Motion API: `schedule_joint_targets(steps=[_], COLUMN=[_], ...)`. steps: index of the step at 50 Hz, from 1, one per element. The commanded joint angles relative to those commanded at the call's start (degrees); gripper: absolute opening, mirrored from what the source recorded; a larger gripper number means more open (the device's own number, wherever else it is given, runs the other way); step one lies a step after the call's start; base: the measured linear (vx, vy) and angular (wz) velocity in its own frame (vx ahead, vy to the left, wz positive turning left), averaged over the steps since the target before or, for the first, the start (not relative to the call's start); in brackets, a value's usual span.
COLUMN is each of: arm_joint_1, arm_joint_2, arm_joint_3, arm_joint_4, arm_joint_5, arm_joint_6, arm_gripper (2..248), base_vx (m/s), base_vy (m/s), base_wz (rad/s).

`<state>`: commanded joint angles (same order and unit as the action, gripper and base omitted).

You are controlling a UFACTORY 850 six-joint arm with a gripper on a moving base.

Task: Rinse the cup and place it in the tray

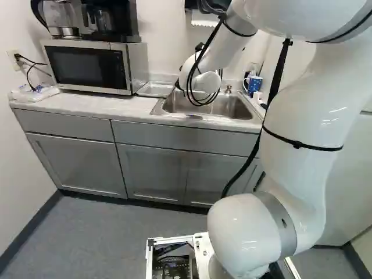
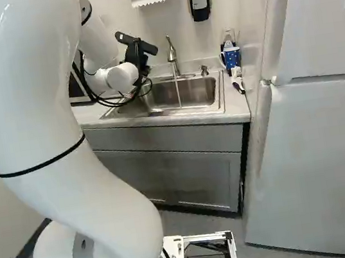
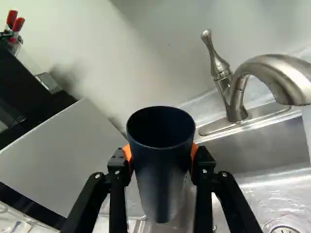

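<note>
At the left of the left base view, a silver microwave with a black door [image 1: 87, 67] stood on the pale countertop [image 1: 61, 103], with a black coffee maker [image 1: 107, 20] on top of it. Just beside the microwave lay a shallow, silvery metal tray [image 1: 154, 89], between it and the stainless steel sink [image 2: 221, 104].

Next came the end of the white arm [image 2: 113, 79] and its black gripper [image 2: 137, 56], reaching in near the sink's back left part. The wrist view showed the fingers clamped around a tall, dark navy, tapering cup [image 3: 163, 179], one orange pad [image 3: 127, 152] against each side of it, its open mouth facing the wrist camera. The cup was thus in the gripper and out of the tray, apart from the brushed metal faucet [image 2: 173, 57].

In the right base view the faucet stood to the right of the gripper, and what was probably a thin stream of water [image 2: 178, 94] fell from it into the basin. Farther right were a small metal soap pump [image 2: 203, 70], a blue patterned mug [image 2: 232, 59] by the wall, and lastly a large white refrigerator [image 2: 320, 159].
</note>
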<state>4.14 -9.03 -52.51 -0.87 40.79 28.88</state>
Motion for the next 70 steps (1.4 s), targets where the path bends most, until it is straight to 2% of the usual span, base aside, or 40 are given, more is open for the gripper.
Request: schedule_joint_targets(steps=[49, 63, 70], arm_joint_1=[0.0, 0.04, 0.43], arm_joint_2=[0.0, -0.12, -1.26], arm_joint_3=[0.0, -0.13, -1.76], arm_joint_4=[0.0, 0.0, 0.0], arm_joint_5=[0.0, 0.0, 0.0], arm_joint_6=[-29.63, -29.75, -29.75], arm_gripper=[125, 125, 125], base_vx=[0.0, 0.0, 0.0], base_vy=[0.0, 0.0, 0.0], base_wz=[0.0, 0.0, 0.0])
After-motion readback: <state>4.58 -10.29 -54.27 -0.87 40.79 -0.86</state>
